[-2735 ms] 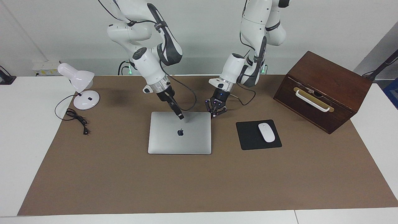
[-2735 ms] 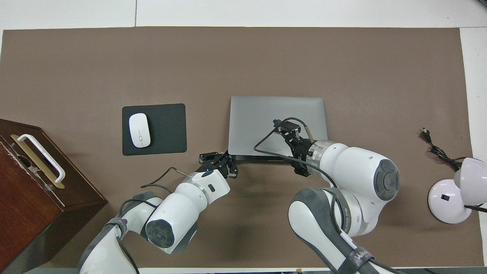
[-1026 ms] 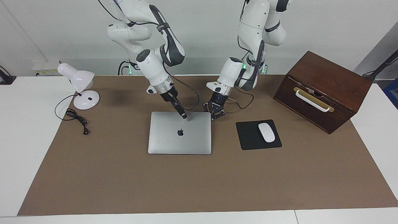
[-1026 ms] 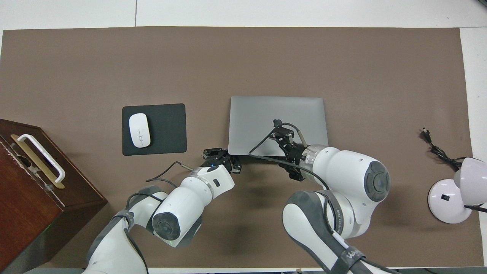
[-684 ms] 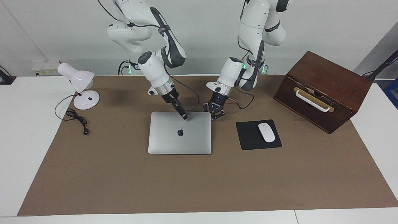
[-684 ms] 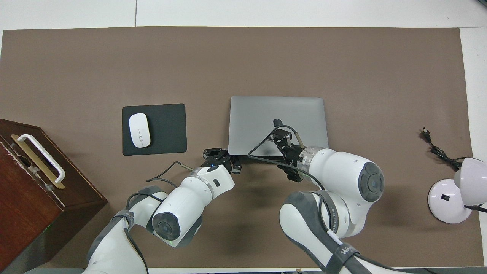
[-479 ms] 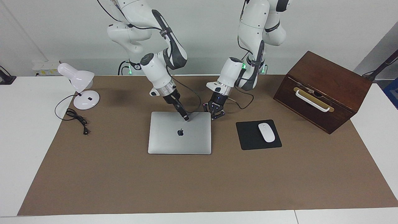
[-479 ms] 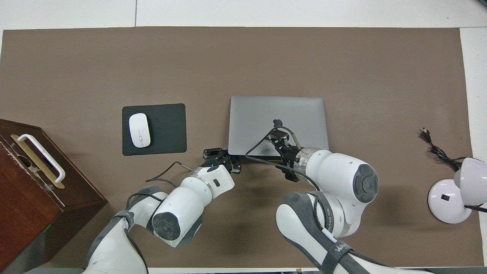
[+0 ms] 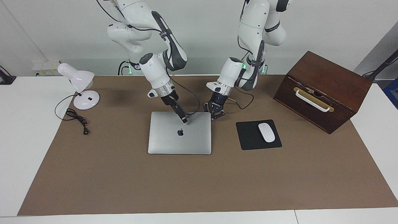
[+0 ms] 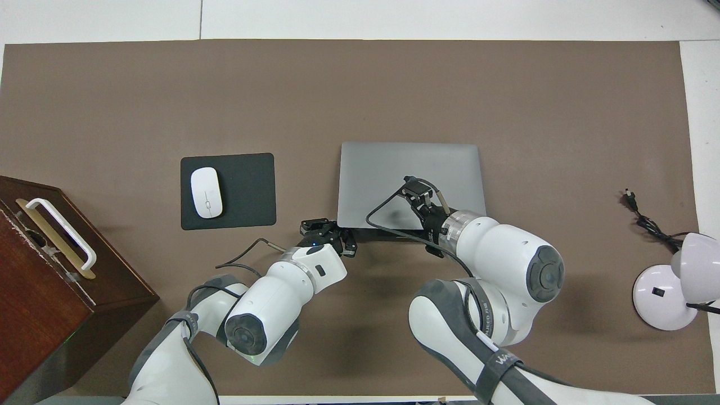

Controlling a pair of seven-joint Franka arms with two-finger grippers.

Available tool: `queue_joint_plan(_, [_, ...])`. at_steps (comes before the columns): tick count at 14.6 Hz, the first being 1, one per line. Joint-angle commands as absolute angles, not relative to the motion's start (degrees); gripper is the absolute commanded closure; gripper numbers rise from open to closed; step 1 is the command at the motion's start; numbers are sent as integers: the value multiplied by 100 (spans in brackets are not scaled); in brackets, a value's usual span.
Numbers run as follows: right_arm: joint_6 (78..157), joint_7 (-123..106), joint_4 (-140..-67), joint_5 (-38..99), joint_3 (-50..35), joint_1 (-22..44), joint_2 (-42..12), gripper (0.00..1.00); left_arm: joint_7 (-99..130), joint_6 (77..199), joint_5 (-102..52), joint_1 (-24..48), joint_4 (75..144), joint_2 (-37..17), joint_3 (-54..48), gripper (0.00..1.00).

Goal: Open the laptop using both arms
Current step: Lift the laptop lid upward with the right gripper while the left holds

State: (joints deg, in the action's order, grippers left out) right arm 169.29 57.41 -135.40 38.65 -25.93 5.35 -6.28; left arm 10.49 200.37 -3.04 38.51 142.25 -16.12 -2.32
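The silver-grey laptop point(image 9: 174, 143) lies slightly open on the brown mat, its dark apple logo up; it also shows in the overhead view point(image 10: 388, 163). My right gripper point(image 9: 184, 120) point(image 10: 419, 192) is open, and its tip is over the lid just above the logo, near the laptop's edge nearest the robots. My left gripper point(image 9: 214, 113) point(image 10: 327, 232) is shut and low at the laptop's corner nearest the robots, toward the left arm's end. I cannot tell whether it touches the corner.
A black mouse pad point(image 9: 248, 137) with a white mouse point(image 9: 266, 132) lies beside the laptop toward the left arm's end. A brown wooden box point(image 9: 323, 90) with a white handle stands further that way. A white desk lamp point(image 9: 81, 90) and its cable point(image 9: 76, 119) sit at the right arm's end.
My right gripper's tip has come down a little over the lid. My left gripper shifted slightly at the corner, then held. The laptop stays slightly open.
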Motion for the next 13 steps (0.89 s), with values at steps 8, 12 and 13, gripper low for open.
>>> queue_joint_plan(8, [17112,5151,-12499,4008,-2646,290,-1090,0,967,20074,-299,3937,14124,-1837,-141,100])
queue_joint_plan(12, [17104,4852,-12103,4008,-2628,185,-1195,0,967,20074,-299,3937,14124,-1837,-141,100])
queue_joint_plan(13, [17104,4765,-12024,4008,-2628,150,-1230,0,967,20074,-299,3937,14124,-1837,-141,100])
